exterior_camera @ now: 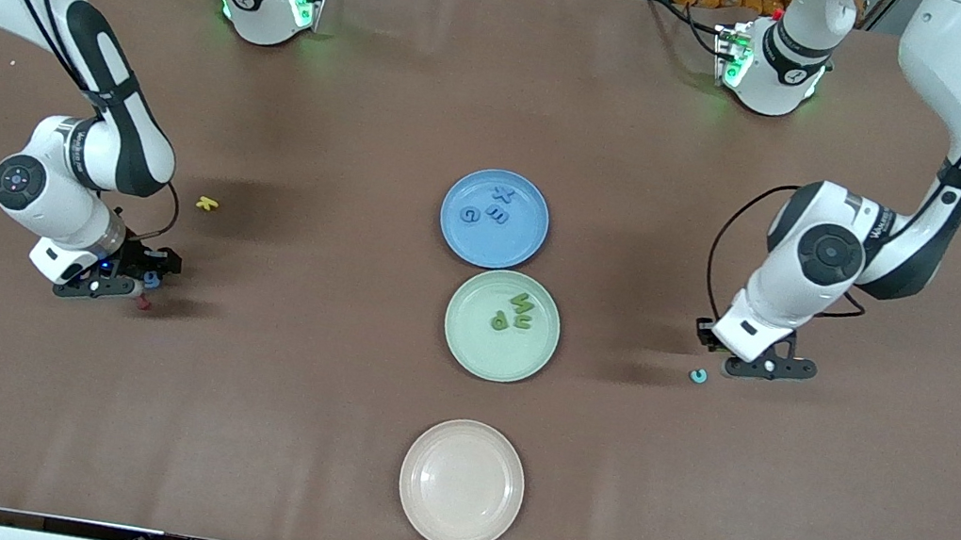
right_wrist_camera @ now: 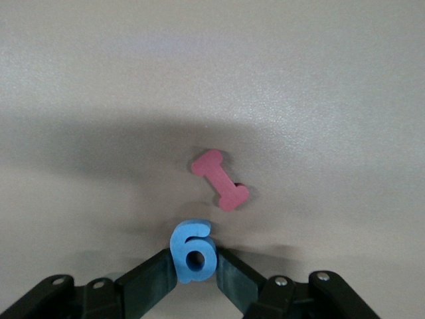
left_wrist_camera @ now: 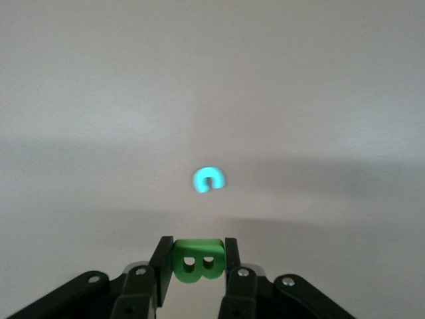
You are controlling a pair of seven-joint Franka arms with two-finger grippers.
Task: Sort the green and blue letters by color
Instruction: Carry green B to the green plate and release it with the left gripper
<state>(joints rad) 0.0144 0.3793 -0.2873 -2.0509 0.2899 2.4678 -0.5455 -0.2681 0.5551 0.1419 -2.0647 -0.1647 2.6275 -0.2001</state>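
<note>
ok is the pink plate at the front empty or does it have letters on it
Empty. The pink plate shows only its bare surface, while the blue plate and the green plate each hold letters.

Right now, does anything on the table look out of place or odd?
Nothing damaged or spilled. A yellow letter, a dark red piece and a teal ring-shaped piece lie loose on the table, off the plates.

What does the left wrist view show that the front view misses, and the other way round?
Only the left wrist view: the left hand is shut on a green B. Only the front view: the blue plate, green plate, pink plate, yellow letter, and the right hand low over the table. Both: the teal C lying on the table beside the left hand.
</note>
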